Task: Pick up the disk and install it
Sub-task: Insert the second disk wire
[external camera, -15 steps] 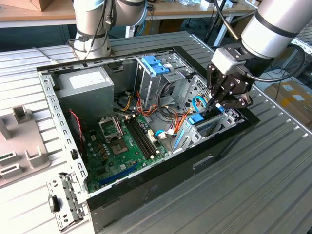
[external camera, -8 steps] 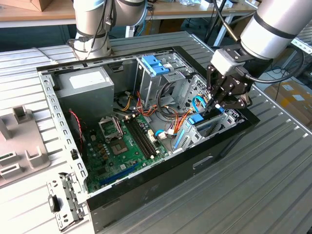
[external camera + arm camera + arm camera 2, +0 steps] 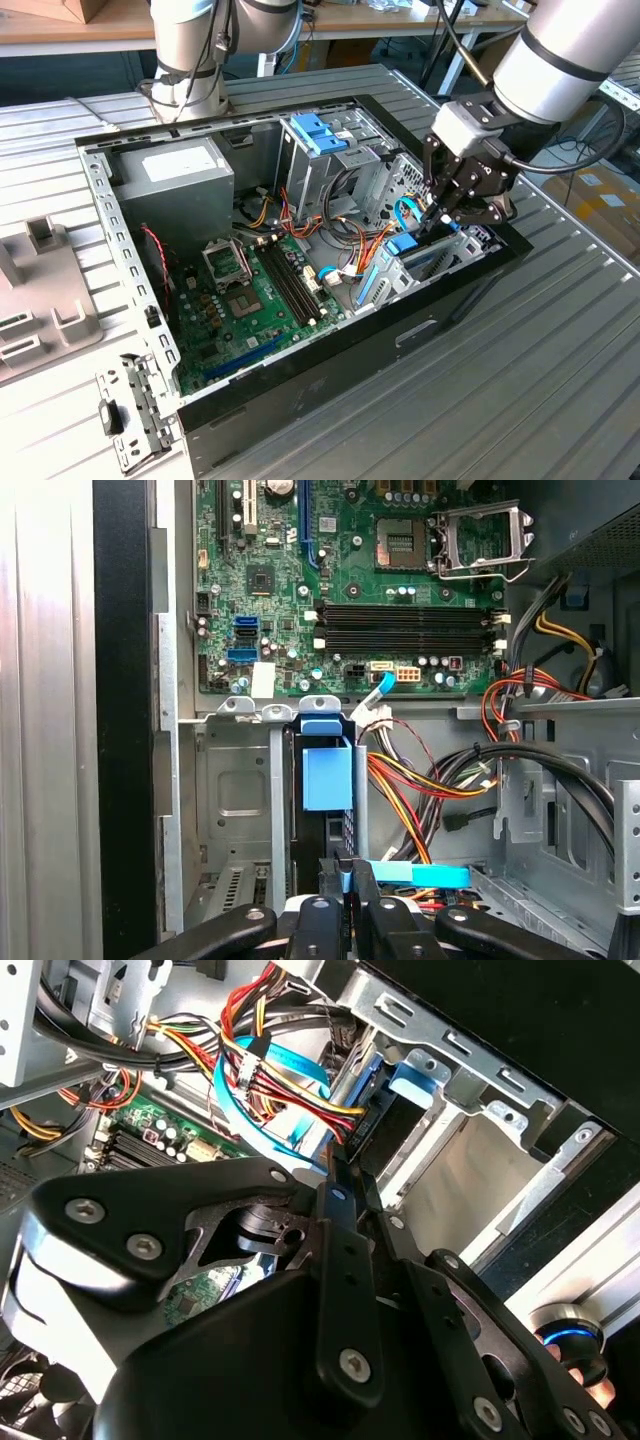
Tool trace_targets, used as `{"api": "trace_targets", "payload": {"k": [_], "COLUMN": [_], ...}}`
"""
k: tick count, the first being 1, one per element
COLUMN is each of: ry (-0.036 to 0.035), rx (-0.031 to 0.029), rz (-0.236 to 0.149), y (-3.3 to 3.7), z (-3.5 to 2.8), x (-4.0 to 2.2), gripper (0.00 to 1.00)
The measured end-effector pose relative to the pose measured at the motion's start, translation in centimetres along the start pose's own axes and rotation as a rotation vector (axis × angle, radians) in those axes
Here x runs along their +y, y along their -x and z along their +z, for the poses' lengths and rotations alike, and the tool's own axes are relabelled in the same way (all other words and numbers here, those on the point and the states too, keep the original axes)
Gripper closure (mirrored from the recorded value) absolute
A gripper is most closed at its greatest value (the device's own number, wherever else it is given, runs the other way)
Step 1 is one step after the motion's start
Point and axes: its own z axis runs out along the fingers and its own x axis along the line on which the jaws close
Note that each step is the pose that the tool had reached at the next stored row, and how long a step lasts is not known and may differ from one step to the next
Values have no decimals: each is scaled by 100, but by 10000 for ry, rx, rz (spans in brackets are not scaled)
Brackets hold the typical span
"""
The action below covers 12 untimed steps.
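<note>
End effector (image 3: 445, 212) fingers nearly closed, pinching top edge of the disk (image 3: 327, 780); disk stands on edge, seated in drive bay (image 3: 240, 800) at case's front corner. Motherboard (image 3: 250, 290) at 9 o'clock of bay in exterior view; case (image 3: 350, 360) on tabletop (image 3: 540, 400).

one disk (image 3: 326, 780), one pincer (image 3: 348, 875), one motherboard (image 3: 350, 580)

The arm reaches down steeply, its tool (image 3: 447, 212) with fingers nearly closed together.
</note>
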Motion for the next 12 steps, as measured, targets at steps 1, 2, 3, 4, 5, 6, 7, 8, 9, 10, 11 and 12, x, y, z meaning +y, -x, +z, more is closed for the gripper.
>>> {"api": "trace_targets", "payload": {"k": [1,2,3,4,5,6,7,8,9,10,11,12], "ry": [0,0,1,1,1,2,4,8,11,15,21,26], "rx": [1,1,-1,-7,-12,-15,-21,-30,-32,-35,-37,-44], "rz": [-2,-3,-4,-6,-7,-14,-22,-38,-50,-63,-85,-101], "y": [1,2,2,3,2,2,2,1,1,1,0,-1], "z": [-5,-9,-12,-12,-12,-12,-11,-9,-7,-3,4,12], "x": [-6,-11,-17,-22,-23,-25,-26,-27,-27,-27,-28,-28], "gripper": [84,84,84,84,84,84,84,84,84,84,84,84]}}
